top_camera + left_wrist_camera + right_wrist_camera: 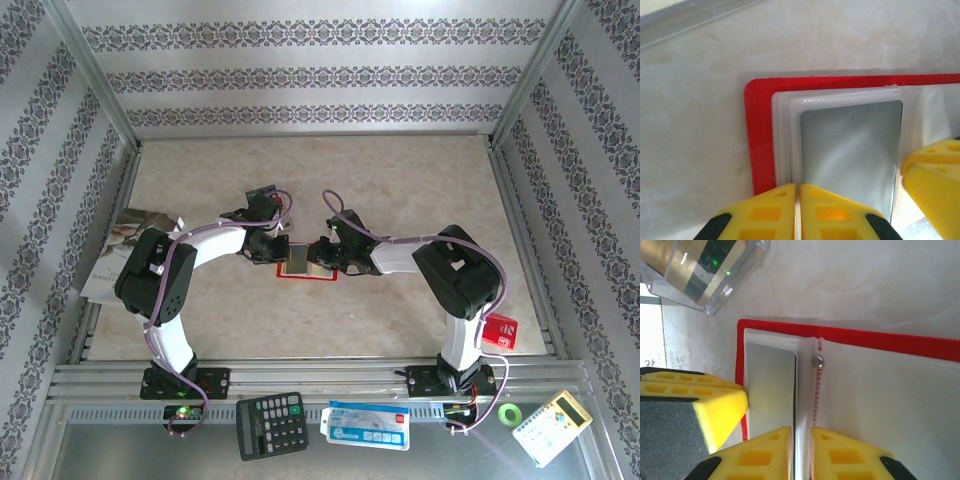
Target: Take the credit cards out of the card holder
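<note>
The red card holder lies open on the table's middle, pale pockets up. A grey credit card sits in its left pocket. In the left wrist view the card lies inside the whitish pocket, with the red cover beside it. My left gripper is shut, tips down at the pocket's left edge. My right gripper stands a narrow gap open astride the card's right edge and the pocket strip. A metal snap sits on the holder.
A magazine lies at the table's left edge. A red box stands by the right arm. On the near shelf lie a black calculator, a blue-and-white packet, a green tape roll and a pale calculator.
</note>
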Controlling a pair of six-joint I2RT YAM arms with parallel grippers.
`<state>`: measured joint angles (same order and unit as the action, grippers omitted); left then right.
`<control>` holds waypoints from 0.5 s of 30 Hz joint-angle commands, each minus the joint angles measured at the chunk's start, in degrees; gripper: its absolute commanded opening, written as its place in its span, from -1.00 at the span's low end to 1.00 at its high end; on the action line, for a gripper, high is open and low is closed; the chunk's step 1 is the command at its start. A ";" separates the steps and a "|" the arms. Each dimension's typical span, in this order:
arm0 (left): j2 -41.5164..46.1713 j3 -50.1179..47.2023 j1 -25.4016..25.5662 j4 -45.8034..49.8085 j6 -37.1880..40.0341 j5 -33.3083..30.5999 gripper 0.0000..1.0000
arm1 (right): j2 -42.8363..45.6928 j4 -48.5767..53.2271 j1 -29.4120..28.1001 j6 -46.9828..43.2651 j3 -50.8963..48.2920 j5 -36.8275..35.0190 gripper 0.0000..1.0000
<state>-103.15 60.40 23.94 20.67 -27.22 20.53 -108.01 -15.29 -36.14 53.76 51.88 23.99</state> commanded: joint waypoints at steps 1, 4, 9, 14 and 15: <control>-1.33 -0.11 0.45 3.39 1.28 0.58 -0.79 | -1.78 -0.86 -0.42 0.18 1.68 2.30 -0.62; -1.54 -0.04 0.38 4.09 1.65 -0.55 -0.81 | -1.99 -0.63 -0.25 1.03 1.18 0.83 -0.67; -2.56 0.00 0.40 4.47 1.82 -1.38 -0.91 | -1.67 -1.62 0.28 1.27 0.31 0.77 -0.79; -3.07 0.14 0.36 4.38 1.76 -1.61 -0.93 | -2.13 -1.62 0.29 1.11 0.85 1.50 -0.79; -3.11 0.11 0.46 4.38 1.80 -1.59 -0.93 | -2.34 -1.59 0.20 1.04 0.94 1.50 -0.80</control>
<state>-103.61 60.71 23.94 21.10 -26.94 20.47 -108.66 -15.70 -36.10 54.72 52.27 24.95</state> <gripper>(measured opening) 0.049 0.103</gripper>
